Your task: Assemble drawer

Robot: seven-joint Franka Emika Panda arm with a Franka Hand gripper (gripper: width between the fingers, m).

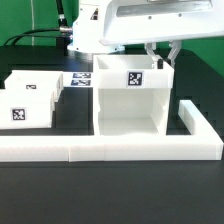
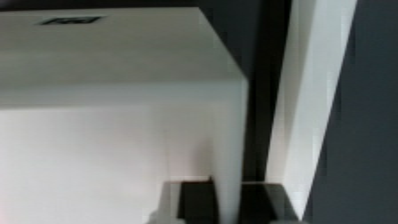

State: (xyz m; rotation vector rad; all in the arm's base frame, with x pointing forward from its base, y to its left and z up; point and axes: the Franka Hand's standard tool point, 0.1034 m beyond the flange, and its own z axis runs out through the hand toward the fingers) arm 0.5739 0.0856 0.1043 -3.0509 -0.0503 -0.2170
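Gripper point(image 1: 163, 55): fingers drawn together, most likely clamped on the housing's thin wall, tips at the housing's upper back corner.
Housing point(image 1: 130, 100): directly below the gripper, upright, open front toward the camera, tag on its top panel.
Wall point(image 1: 110, 148): low white L-shape just in front of and beside the housing.
Trays point(image 1: 32, 98): two, well off to the exterior view's left of the gripper.

The housing point(image 1: 130, 95) stands against the L-shaped wall point(image 1: 110, 148), which closes off its front and the exterior view's right side. Two trays point(image 1: 32, 98) occupy the table at the exterior view's left. A dark open strip point(image 1: 78, 118) separates trays and housing. The housing's top opening has one gripper finger in it.
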